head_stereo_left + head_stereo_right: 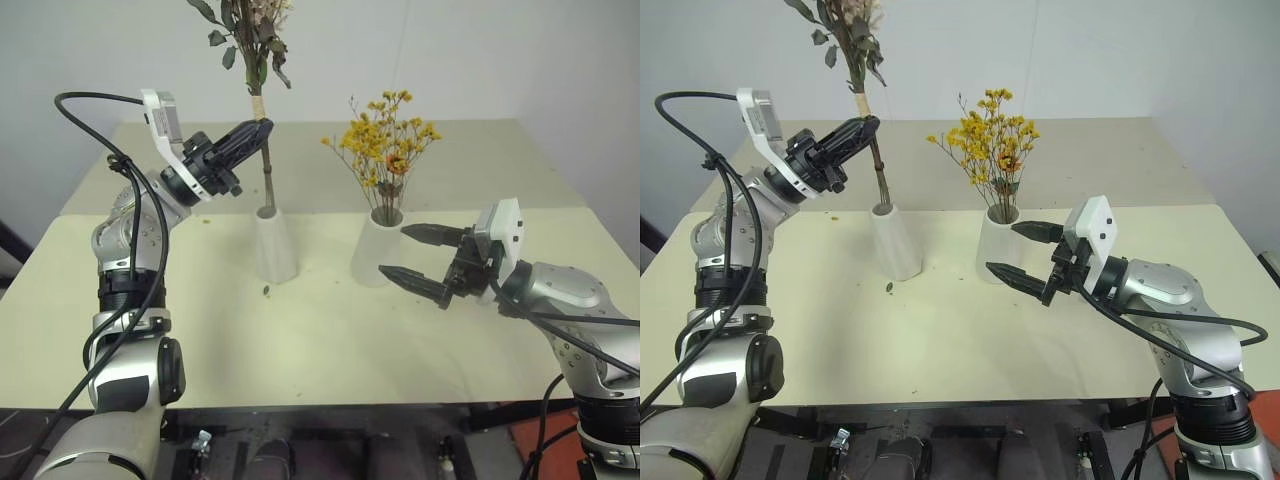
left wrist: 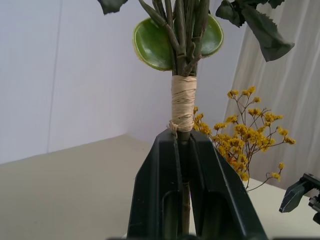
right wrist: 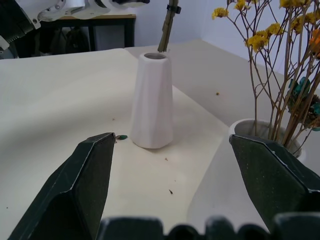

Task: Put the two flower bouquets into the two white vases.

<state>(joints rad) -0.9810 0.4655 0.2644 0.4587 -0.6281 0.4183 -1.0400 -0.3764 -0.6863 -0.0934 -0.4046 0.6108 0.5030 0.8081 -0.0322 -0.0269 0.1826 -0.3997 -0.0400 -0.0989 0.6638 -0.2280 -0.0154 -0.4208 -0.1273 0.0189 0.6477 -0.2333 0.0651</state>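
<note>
One rose bouquet (image 1: 262, 120) in left gripper (image 1: 256, 133)

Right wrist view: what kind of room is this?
Probably a lab or test room: a plain pale tabletop holding only staged matte white vases, bare white walls, and a dark equipment bench behind.
</note>
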